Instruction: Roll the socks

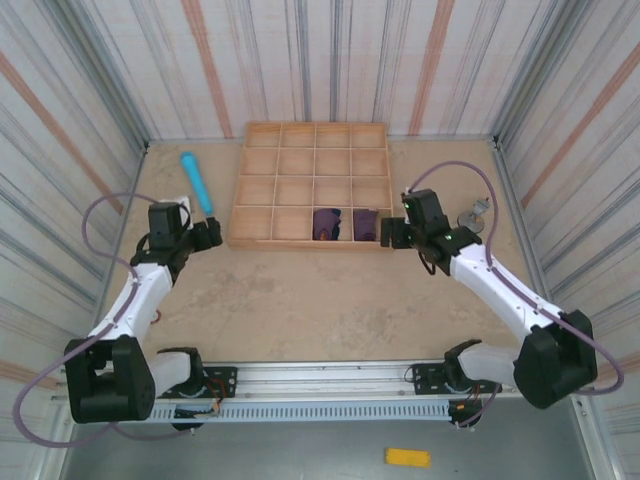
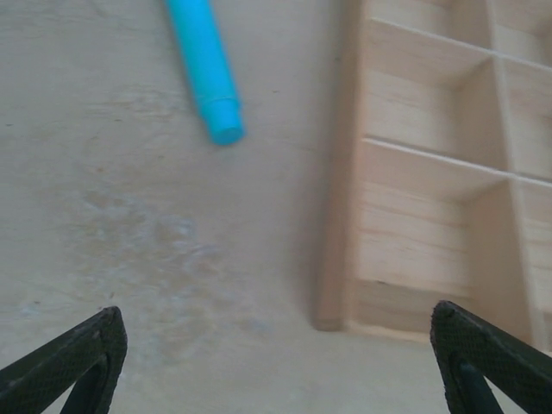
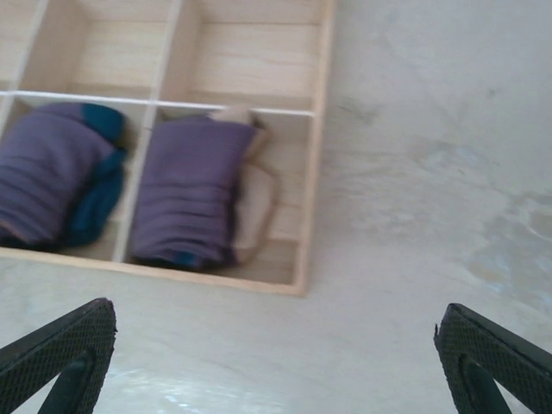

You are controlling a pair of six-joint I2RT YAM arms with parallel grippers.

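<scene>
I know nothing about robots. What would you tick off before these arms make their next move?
1. Corner sock bundle sits inside the wooden tray's near corner compartment: ok.
2. Neighbouring sock bundle sits inside the compartment beside it: ok.
3. Left tool open, nothing between its fingers: ok.
4. Right tool open, nothing between its fingers, hanging over the table just outside the tray: ok.
5. Light blue cylinder lies on the table, apart from the tray: ok.
6. Both bundles are rolled tightly enough to hold their shape: cannot tell.
</scene>
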